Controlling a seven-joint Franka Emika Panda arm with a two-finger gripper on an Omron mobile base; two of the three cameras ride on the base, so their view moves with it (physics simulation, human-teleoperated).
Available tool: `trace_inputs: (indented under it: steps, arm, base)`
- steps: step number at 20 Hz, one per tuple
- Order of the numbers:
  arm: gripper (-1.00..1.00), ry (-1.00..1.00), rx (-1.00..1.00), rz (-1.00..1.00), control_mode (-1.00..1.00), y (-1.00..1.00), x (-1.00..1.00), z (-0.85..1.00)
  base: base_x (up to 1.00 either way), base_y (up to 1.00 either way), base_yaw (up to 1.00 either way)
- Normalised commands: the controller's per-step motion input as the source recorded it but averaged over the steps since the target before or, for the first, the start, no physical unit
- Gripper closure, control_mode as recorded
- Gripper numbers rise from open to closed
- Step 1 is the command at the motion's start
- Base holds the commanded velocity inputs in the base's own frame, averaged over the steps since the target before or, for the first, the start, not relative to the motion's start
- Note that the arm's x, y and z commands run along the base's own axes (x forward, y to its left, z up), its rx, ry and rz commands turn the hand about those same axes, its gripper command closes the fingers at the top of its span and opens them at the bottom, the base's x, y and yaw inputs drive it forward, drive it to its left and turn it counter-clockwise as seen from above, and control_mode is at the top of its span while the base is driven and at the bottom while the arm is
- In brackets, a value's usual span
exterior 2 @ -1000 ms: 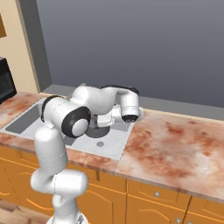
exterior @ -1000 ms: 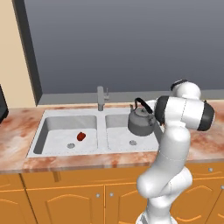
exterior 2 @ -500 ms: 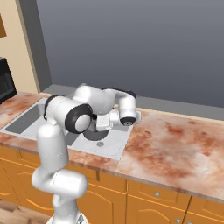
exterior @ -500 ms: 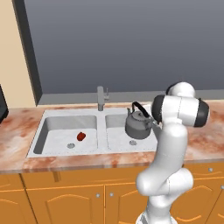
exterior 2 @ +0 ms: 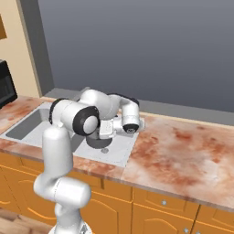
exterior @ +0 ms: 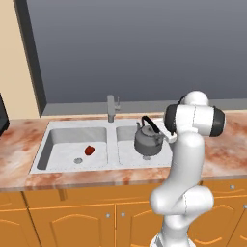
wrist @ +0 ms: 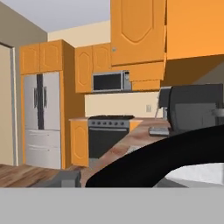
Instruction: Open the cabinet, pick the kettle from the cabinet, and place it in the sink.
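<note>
1. White Franka arm rises from the base, elbow up high, forearm folded down sideways over the sink's right bowl.
2. Two-finger gripper [exterior: 166, 136] is clamped on the thin black arched handle of the squat grey metal kettle [exterior: 147, 142].
3. Kettle hangs over the right bowl of the light grey steel double sink [exterior: 58, 166].
4. Small red item [exterior: 89, 150] lies in the left bowl.

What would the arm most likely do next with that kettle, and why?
Probably keep lowering it into the bowl, then open its fingers and let go. The grey kettle is still held up over the right bowl of the sink, beside the faucet, seemingly not yet on the bottom. The gripper is at its black handle, and the carrying is still going on.
</note>
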Motion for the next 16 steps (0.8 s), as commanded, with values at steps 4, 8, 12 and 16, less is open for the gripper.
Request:
trace_inputs:
  steps: [4,8,12,16]
  arm:
    - [1.0,0.0,0.0,0.0,-1.0,0.0,0.29,-0.24]
    - [1.0,0.05,0.0,0.0,-1.0,0.06,0.29,-0.31]
    - [1.0,0.01,0.0,0.0,-1.0,0.11,0.27,-0.3]
    - [1.0,0.0,0.0,0.0,-1.0,0.11,0.27,-0.3]
  base:
    - [0.0,0.0,0.0]
    - [0.0,0.0,0.0]
    - [0.0,0.0,0.0]
    - [0.0,0.0,0.0]
